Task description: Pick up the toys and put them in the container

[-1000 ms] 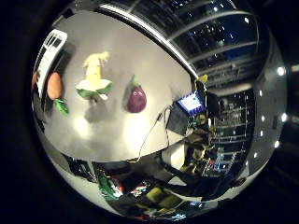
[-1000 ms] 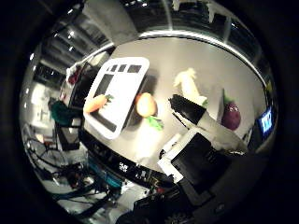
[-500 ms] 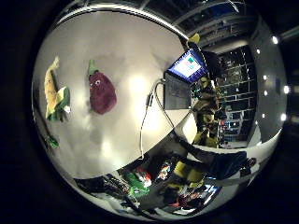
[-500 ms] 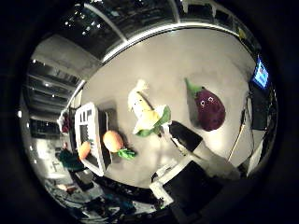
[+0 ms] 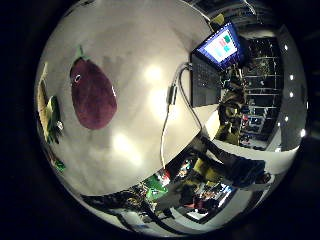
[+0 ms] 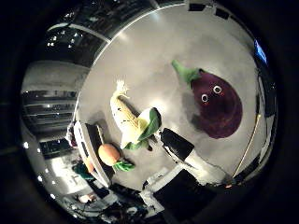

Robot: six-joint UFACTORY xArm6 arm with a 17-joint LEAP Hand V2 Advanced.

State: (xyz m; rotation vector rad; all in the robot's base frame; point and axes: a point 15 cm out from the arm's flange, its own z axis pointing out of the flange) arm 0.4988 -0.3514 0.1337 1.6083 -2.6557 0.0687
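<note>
Change: the eggplant toy (image 6: 217,105) fills much more of both palm views than half a second ago, so the palm has come closer to it (the whole picture shifted, so this is the camera moving, not the toys).
Container: the white container (image 6: 88,148) lies on the desk (image 6: 154,56) at its edge; an orange toy (image 6: 88,164) seems to lie in it, mostly cut off by the view's rim.
Orange toy with green leaves: this round one (image 6: 110,154) lies just beside the container, touching or overlapping its rim; I cannot tell which.
Corn toy: yellow with green husk leaves (image 6: 132,122), flat on the desk between the container and the eggplant toy.
Eggplant toy position: flat on the desk, purple with a green stem and two eyes, apart from the corn toy and close under the palm.
Hand: the right hand (image 6: 187,158) shows a black and white finger reaching out straight near the corn's husk, grasping nothing.
Laptop: open (image 5: 214,65), at the desk's far edge, well apart from the toys.
Hard to make out: the room beyond the desk is dark clutter.
</note>
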